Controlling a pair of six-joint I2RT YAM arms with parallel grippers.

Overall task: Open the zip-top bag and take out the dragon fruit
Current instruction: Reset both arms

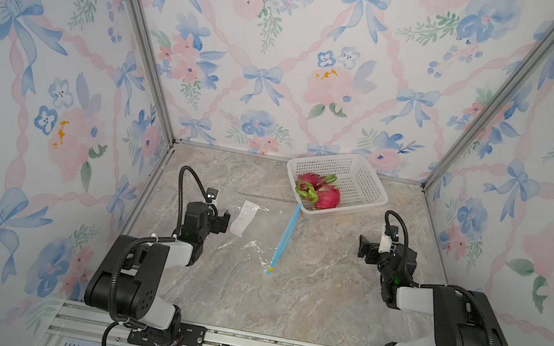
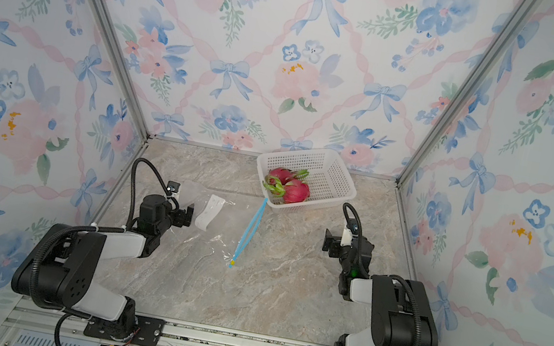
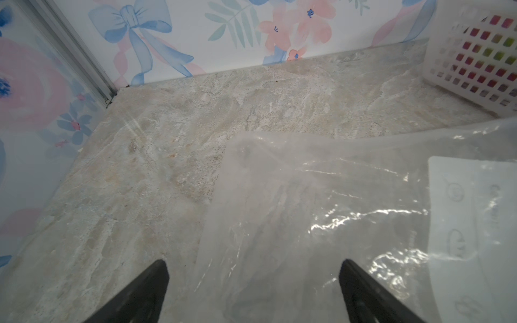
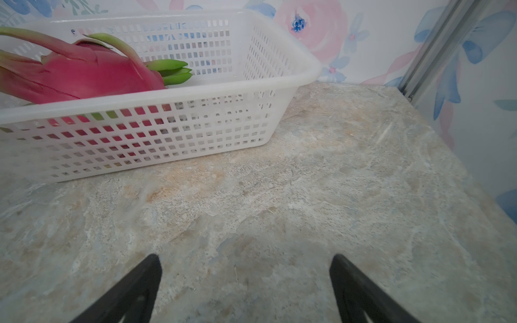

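The clear zip-top bag (image 1: 251, 242) lies flat, apparently empty, at the counter's (image 1: 302, 301) 9 o'clock, its blue zip strip (image 1: 285, 239) toward 3 o'clock; two dragon fruits (image 1: 328, 195) sit in the white basket (image 1: 375, 187) at 1 o'clock. The left pincer (image 1: 225, 222) gapes wide at the bag's 9 o'clock edge; the right pincer (image 1: 364, 249), equally wide and empty, hangs at 3 o'clock. Light, limp, slippery film: likely best pinched at the stiffer strip.

Both top views look down from high above the desk's (image 1: 245, 299) near edge toward its far edge, taking in the whole surface. My left wrist camera sits low and close, facing the far left corner across the zip-top bag (image 3: 307, 209). My right one, equally low, faces the far right corner. Both catch the basket (image 4: 167, 98).
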